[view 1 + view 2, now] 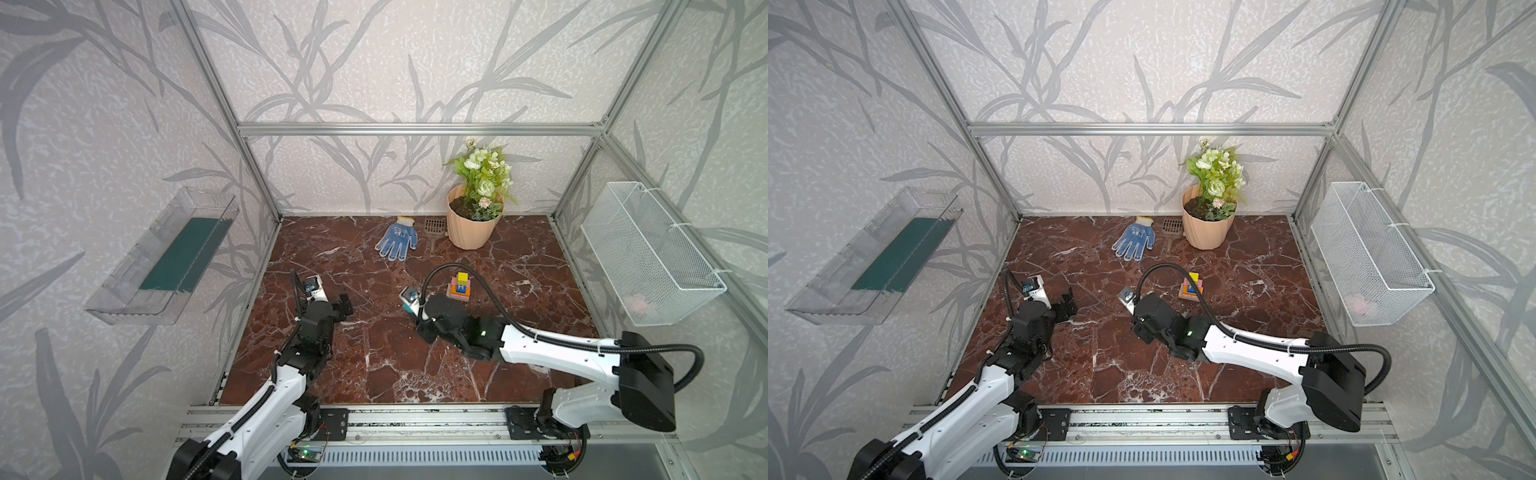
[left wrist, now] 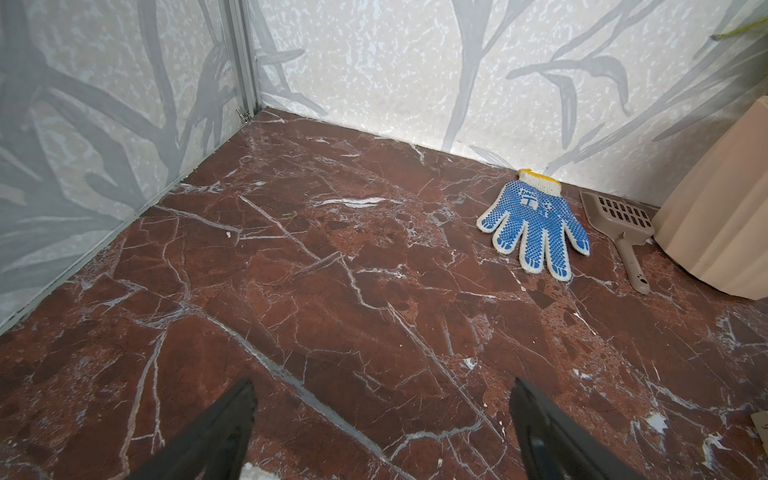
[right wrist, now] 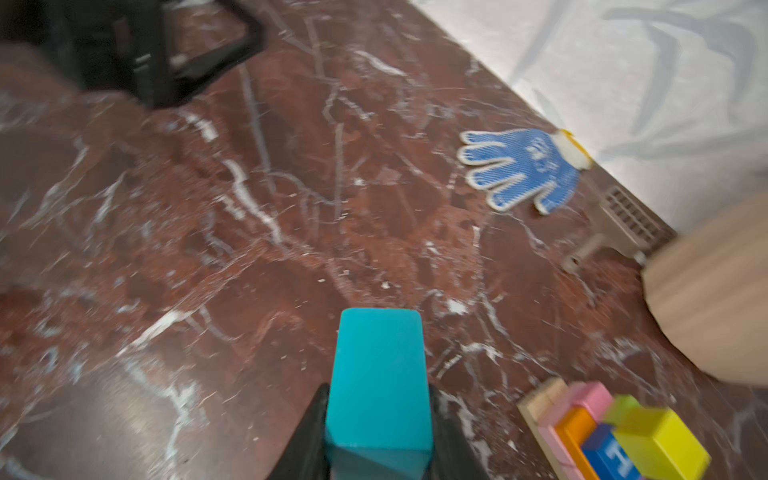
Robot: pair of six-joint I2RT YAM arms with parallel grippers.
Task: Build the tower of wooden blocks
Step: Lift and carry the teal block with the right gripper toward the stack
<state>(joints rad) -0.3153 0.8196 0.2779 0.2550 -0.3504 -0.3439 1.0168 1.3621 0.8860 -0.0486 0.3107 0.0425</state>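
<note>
Right jaws clenched on teal block [image 3: 378, 386], pinching its flat sides; left jaws spread, empty.
Wood block tower [image 1: 458, 289] stands right of tabletop centre, yellow cube [image 1: 462, 277] on top. Painted wood: light, rigid, likely slick; narrow stack, easily toppled.

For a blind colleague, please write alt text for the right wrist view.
The right gripper is shut on a teal block, with the red-brown marble table behind. The block tower, topped by a yellow cube, stands nearby; a blue glove lies farther off.
</note>
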